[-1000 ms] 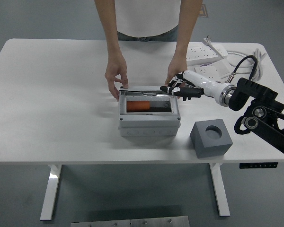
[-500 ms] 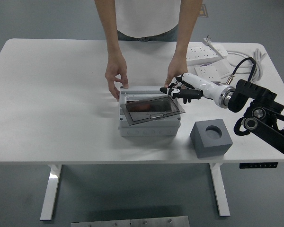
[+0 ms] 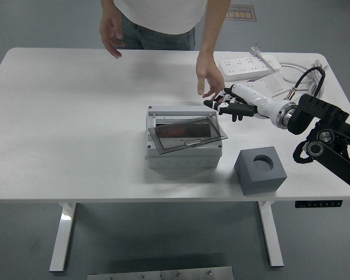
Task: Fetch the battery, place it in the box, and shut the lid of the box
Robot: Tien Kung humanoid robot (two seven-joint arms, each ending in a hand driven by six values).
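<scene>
A light grey box (image 3: 184, 146) stands mid-table with its dark see-through lid (image 3: 188, 134) lying down over the top, skewed a little so one corner overhangs on the right. The battery shows faintly under the lid now. My right hand (image 3: 223, 106), white with black fingers, hovers just beyond the box's back right corner, fingers partly curled, holding nothing. A person's hand (image 3: 208, 80) hangs right behind mine, off the box; the other hand (image 3: 111, 32) is raised at the far edge.
A grey cube with a round hole (image 3: 259, 170) sits near the front edge, right of the box. White power strips (image 3: 248, 65) and coiled cable (image 3: 306, 73) lie at the back right. My right forearm (image 3: 326, 137) crosses the table's right side.
The lid came down from upright onto the box, covering the orange battery. The person let go of the box and drew both hands back. My right hand pulled slightly right, away from the box.
</scene>
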